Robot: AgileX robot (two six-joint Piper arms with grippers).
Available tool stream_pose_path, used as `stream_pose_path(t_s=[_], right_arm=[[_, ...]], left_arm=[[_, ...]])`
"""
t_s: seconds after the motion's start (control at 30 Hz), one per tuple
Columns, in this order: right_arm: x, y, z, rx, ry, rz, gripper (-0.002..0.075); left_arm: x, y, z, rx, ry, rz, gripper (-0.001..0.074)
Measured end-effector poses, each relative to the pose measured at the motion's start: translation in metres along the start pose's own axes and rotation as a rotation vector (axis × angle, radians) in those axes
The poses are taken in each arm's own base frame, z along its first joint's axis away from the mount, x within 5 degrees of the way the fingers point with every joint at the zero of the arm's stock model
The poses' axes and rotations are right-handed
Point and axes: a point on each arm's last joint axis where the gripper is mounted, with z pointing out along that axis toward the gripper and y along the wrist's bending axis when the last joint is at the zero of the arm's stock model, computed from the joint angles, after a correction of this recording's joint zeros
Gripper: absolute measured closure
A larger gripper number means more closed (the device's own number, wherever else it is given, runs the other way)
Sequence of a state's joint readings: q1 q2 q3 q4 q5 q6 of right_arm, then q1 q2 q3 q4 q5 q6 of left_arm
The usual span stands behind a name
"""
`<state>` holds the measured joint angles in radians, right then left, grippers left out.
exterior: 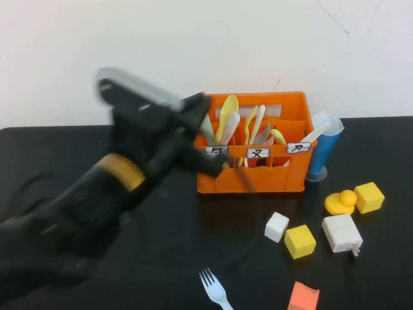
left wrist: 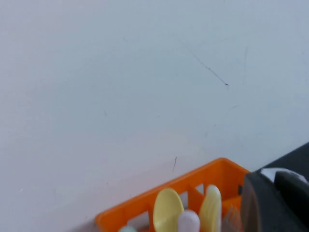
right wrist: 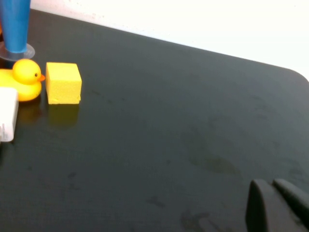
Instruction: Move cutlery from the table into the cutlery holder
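The orange cutlery holder (exterior: 258, 174) stands at the back middle of the black table (exterior: 161, 258). It holds several pastel utensils, among them a pale yellow spoon (exterior: 227, 111) and a cream-white piece (exterior: 232, 126). My left gripper (exterior: 208, 141) is at the holder's left end, over its left compartment. The left wrist view shows the holder's rim (left wrist: 193, 180) and the spoon (left wrist: 168, 210) close below. A light blue fork (exterior: 216, 289) lies on the table near the front edge. My right gripper (right wrist: 275, 195) is shut and empty, low over bare table at the right.
A blue cup (exterior: 324, 145) stands right of the holder. A yellow duck (exterior: 340, 201), two yellow blocks (exterior: 369, 197) (exterior: 300, 241), a white block (exterior: 276, 227), a white plug-like block (exterior: 341, 233) and an orange block (exterior: 303, 298) lie at the front right.
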<state>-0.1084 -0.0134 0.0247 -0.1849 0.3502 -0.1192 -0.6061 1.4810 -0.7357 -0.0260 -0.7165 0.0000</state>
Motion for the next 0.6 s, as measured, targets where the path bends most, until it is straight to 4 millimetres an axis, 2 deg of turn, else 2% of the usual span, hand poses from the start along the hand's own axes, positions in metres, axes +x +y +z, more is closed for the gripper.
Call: stream_pose_path(t_s=[0.13,0.27,0.43,0.6], right_arm=[[0.0,0.0,0.0,0.0,0.0,0.0,0.0729],[0.0,0.0,0.0,0.0,0.0,0.0,0.0729],[0.0,0.0,0.0,0.0,0.0,0.0,0.0729],[0.0,0.0,0.0,0.0,0.0,0.0,0.0729]], left_arm=[[-0.017,0.0,-0.049,0.001,0.046,-0.001,0.0728],[-0.026,0.0,-0.085,0.003,0.17,-0.002,0.0733],[-0.031,0.0,-0.119,0.005,0.319,-0.004,0.0735],[-0.037,0.004,-0.143,-0.018,0.381,-0.026,0.0735]])
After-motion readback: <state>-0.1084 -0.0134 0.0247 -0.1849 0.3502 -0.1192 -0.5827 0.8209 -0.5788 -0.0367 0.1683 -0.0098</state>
